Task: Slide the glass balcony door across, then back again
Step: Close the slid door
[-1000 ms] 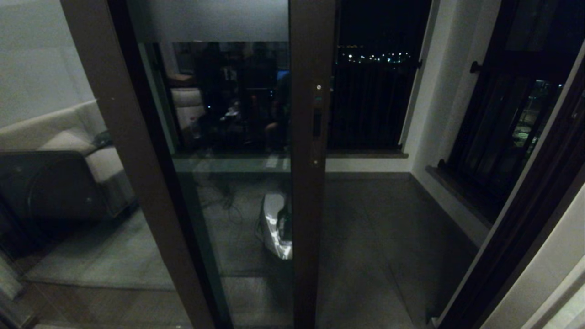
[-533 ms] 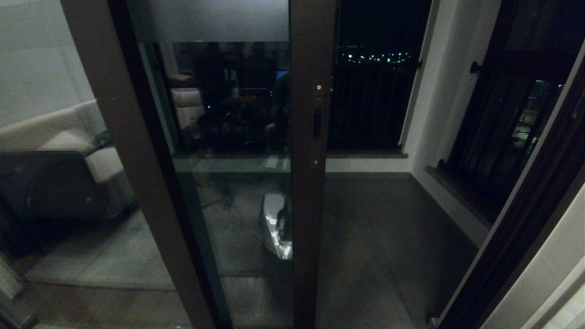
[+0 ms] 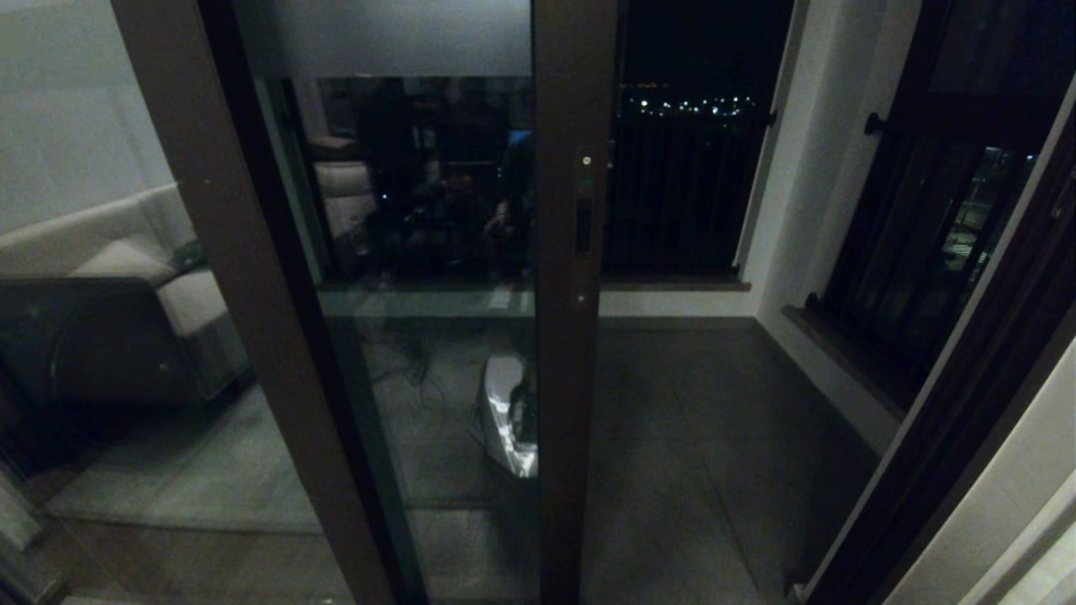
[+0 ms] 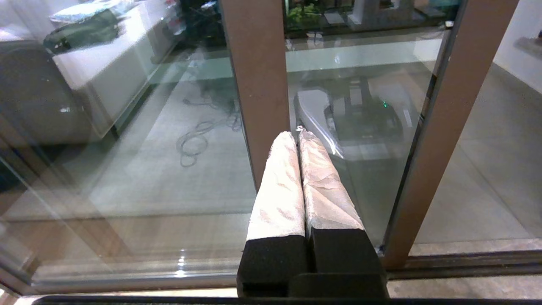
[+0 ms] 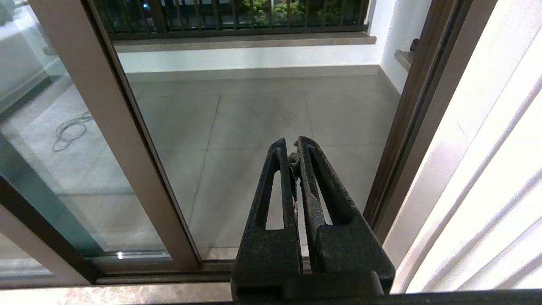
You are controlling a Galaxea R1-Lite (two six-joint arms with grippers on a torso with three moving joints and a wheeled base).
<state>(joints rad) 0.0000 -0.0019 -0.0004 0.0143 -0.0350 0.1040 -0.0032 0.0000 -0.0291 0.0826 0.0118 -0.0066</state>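
1. Grippers come nearest: the left gripper (image 4: 298, 134) has its cloth-wrapped fingers pressed together on nothing, pointing low at the glass beside the door's stile. The right gripper (image 5: 294, 146) is also closed and empty, aimed at the open gap to the right of that stile. Neither shows in the head view, and neither touches the door.

2. Next is the glass balcony door (image 3: 420, 336), standing partly open. Its handle-side stile (image 3: 572, 378) runs up the middle of the head view, with open doorway to the right of it as far as the dark door jamb (image 3: 950, 420).

3. On the stile sits the slim black handle (image 3: 582, 225), recessed and narrow. Judging by this, the step in hand is the approach to the door, and the right gripper looks the better placed.

4. To do it well, I would raise that gripper to the handle, or set closed fingertips flat against the stile's edge, then push level along the floor track (image 5: 161, 271) without twisting the panel.

5. Beyond the stile lie the tiled balcony floor (image 3: 689, 420) and the barred railing (image 3: 681, 202), well apart from the door.
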